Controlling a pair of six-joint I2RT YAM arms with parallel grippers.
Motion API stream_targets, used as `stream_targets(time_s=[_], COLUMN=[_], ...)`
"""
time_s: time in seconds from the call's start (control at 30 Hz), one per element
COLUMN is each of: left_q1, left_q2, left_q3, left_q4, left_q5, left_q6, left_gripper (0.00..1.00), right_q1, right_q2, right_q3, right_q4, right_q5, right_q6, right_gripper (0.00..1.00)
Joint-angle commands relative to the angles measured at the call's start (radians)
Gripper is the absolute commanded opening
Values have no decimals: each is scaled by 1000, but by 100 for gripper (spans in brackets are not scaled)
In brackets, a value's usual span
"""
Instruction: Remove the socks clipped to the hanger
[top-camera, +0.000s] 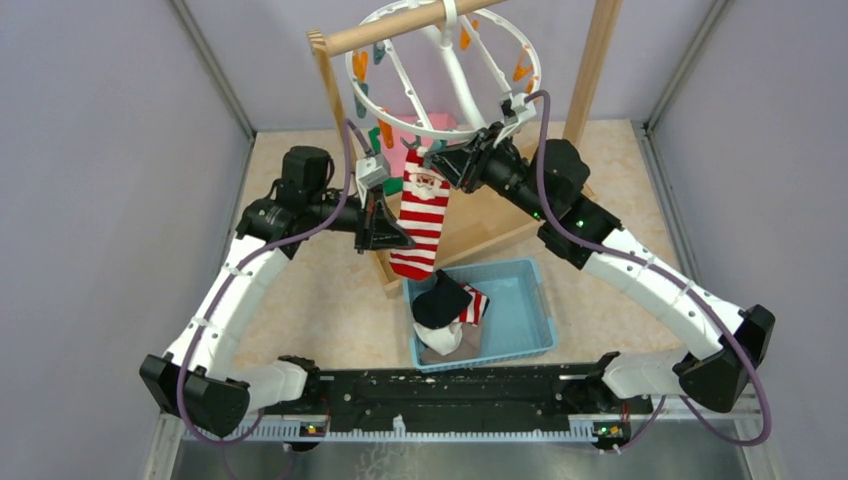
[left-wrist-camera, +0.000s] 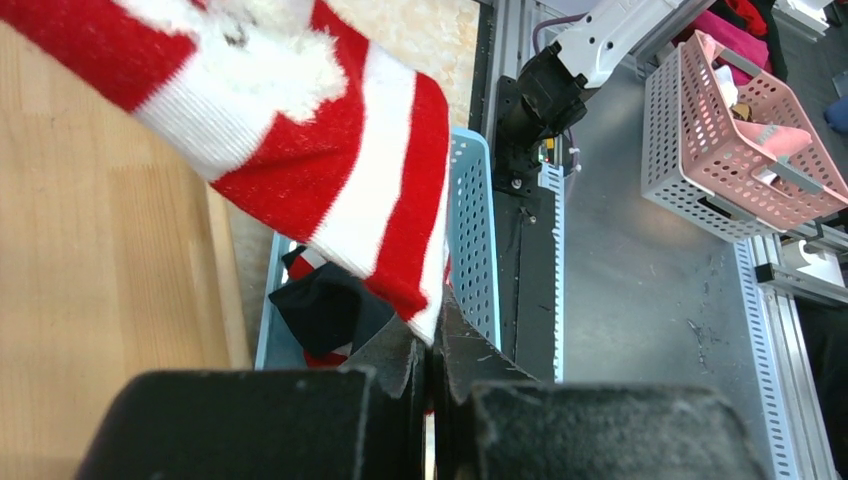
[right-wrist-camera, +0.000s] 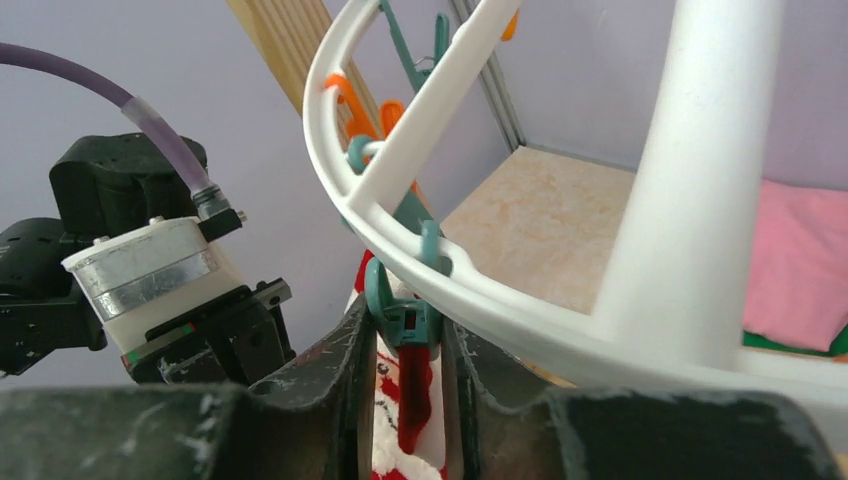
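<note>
Task's thing: the large round white plastic ring hanger (right-wrist-camera: 500, 305) hangs by its hook from the light round wooden rod (top-camera: 400, 28) at the far middle of the scene, so its clips dangle free above the table.
Sock in hand: a red-and-white striped Santa sock (top-camera: 422, 225) hangs straight down from the near rim of the ring, just far of the basket.
Clip: one small grey-green clip (right-wrist-camera: 403, 322) under the near rim bites the top of the sock; it is not the only thing holding it.
Right gripper (right-wrist-camera: 408, 345): its jaws are clenched round that clip, one on each side. This is likely to squeeze it open, though whether it has let go yet cannot be told.
Left gripper (left-wrist-camera: 432, 335): clamped on the sock's lower left edge, probably to keep the sock from dropping loose once the clip opens.
Basket: a light blue perforated plastic basket (top-camera: 515, 305) sits near of the sock, almost beneath it. It already holds a black sock (top-camera: 440, 300) and others, which suggests this is where the Santa sock is meant to go.
Beyond the ring: a pink cloth (right-wrist-camera: 800, 260); whether it is clipped cannot be told.
Risk: a pull before the clip opens would swing the whole ring.
</note>
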Motion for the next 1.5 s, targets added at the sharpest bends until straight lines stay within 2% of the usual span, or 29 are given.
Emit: stream_targets(time_s=[0.0,0.07,0.1,0.43,0.47,0.5,0.57,0.6,0.7,0.9,0.93,1.0,1.07,1.1,1.13,1.17,1.3,1.47], left_q1=[4,4,4,-23,-37,-62,-114,-143,-226,-362,-383,-433,-480,-496,-511,-515,-516,-492], left_q2=[-29,-37,-41,-27,-20,-8,20,36,82,211,237,303,358,377,388,397,408,377], left_q3=[-25,-45,-54,-145,-147,-149,-156,-163,-189,-149,-135,-110,-77,-62,-52,-42,41,151], left_q4=[34,36,36,42,42,39,29,18,7,-25,-27,-28,-43,-43,-43,-45,-126,-361], left_q5=[13,10,10,44,43,40,22,7,-36,-152,-175,-246,-321,-348,-360,-365,-415,-523], left_q6=[10,16,20,90,93,98,127,147,200,312,319,340,351,346,347,352,410,501], left_gripper=[0,0,0,0,0,0,0,0,0,0,5,33,50,67,92,98,99,99], right_q1=[-9,-10,-9,-10,-12,-12,-14,-15,-15,-15,-15,-15,-14,-15,-14,-15,-15,-16], right_q2=[-13,-15,-15,-41,-44,-49,-63,-73,-125,-276,-296,-322,-339,-345,-347,-349,-362,-360], right_q3=[28,20,17,-14,-17,-21,-36,-44,-89,-234,-248,-274,-300,-308,-313,-317,-335,-354], right_q4=[104,112,113,60,46,33,-1,-20,-73,-173,-195,-242,-294,-311,-330,-345,-399,-432], right_q5=[1,2,2,39,49,57,81,105,161,257,273,309,352,368,388,402,472,525], right_q6=[-6,3,5,6,3,1,1,4,24,77,81,85,94,96,100,101,120,143], right_gripper=[12,1,0,0,8,24,47,64,97,99,99,99,99,99,99,99,99,99])
